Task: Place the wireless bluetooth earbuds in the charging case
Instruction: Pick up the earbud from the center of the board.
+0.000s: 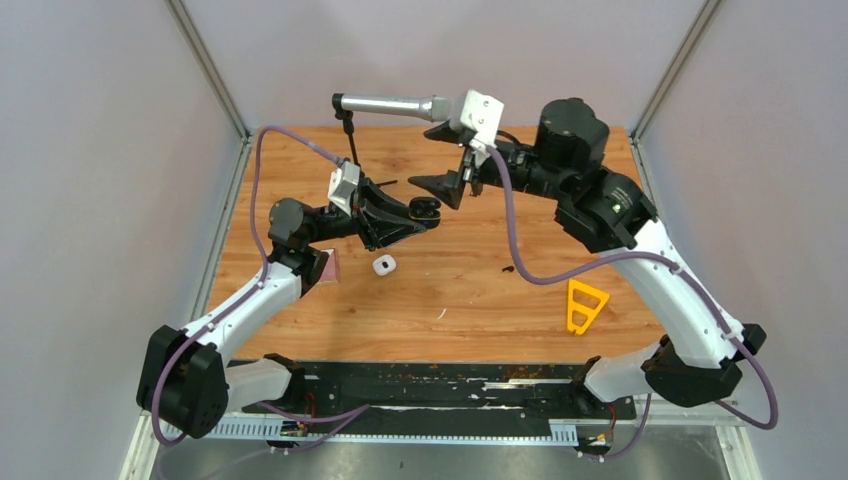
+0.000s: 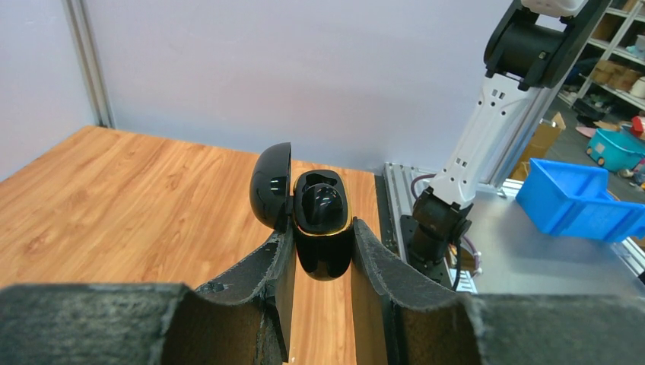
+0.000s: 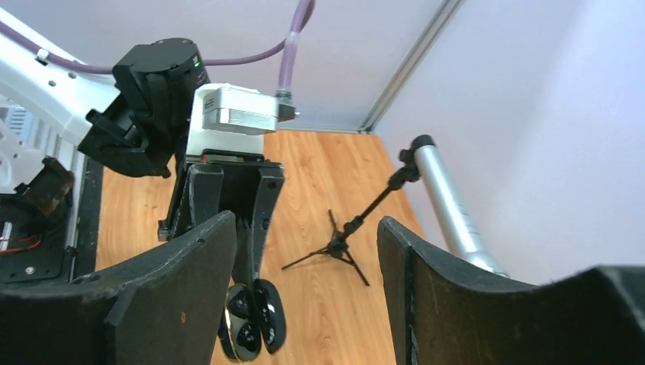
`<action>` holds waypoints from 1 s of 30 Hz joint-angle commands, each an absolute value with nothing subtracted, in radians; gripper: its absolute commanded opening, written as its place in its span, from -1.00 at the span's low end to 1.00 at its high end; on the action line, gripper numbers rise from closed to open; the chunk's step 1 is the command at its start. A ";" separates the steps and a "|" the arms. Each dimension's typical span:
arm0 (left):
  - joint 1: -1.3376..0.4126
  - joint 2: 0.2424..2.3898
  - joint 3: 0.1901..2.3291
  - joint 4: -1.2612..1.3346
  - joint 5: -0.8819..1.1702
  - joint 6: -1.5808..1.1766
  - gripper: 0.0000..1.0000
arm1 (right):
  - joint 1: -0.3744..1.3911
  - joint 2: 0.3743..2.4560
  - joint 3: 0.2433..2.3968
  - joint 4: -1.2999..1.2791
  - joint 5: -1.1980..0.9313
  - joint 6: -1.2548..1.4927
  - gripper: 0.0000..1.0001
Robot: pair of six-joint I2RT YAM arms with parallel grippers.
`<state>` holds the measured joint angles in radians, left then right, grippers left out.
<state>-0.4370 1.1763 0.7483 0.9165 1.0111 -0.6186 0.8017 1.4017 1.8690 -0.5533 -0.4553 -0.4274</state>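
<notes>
The left hand (image 2: 321,233) pinches the black charging case (image 2: 322,217) by its base, lid open, held above the counter (image 1: 480,300). The right hand (image 3: 304,226) hangs spread and empty, near the case's 1 o'clock in the top view

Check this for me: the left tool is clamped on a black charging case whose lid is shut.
Wrong on the lid: the left tool is clamped on the black charging case, but its lid stands open, swung to one side. The left wrist view shows it.
</notes>
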 commanded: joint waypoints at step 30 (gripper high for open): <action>-0.430 1.057 0.806 0.557 1.042 -0.421 -1.00 | 0.290 1.407 0.993 -0.722 -0.357 -0.622 -0.30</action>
<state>-0.4366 1.0695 0.7677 0.6128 1.0382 -0.4706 0.2893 1.3884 1.0363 -0.8513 -0.3252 -0.4080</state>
